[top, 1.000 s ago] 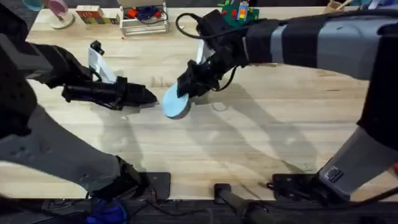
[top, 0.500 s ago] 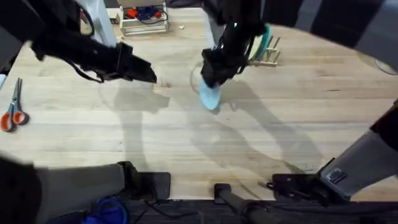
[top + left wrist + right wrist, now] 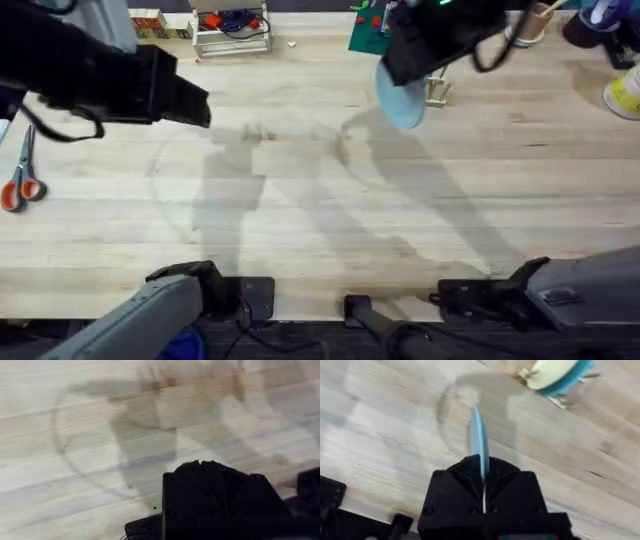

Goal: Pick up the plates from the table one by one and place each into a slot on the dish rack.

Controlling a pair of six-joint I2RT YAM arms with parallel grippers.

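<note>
A light blue plate [image 3: 400, 100] hangs on edge above the table [image 3: 330, 220], with my right gripper [image 3: 408, 68] shut on its rim. In the right wrist view the plate [image 3: 479, 440] stands edge-on between my fingers, my right gripper [image 3: 481, 467] clamped on it. The dish rack [image 3: 560, 399] lies just beyond it, holding a cream plate [image 3: 550, 372] and a teal plate [image 3: 568, 381]. From overhead the rack [image 3: 437, 93] peeks out beside the blue plate. My left gripper [image 3: 198, 106] hovers shut and empty over the table's left side, seen as a black mass [image 3: 215, 490] above bare wood.
Scissors [image 3: 15, 185] with orange handles lie at the left edge. A white wire-frame stand [image 3: 232, 30] and coloured blocks [image 3: 148, 20] sit along the back. A green item [image 3: 365, 28] lies behind the right arm. Bare wood spans the middle and front.
My right gripper has carried the blue plate from the table's middle up and back to the right, next to the rack. The left arm has drawn back to the left.
</note>
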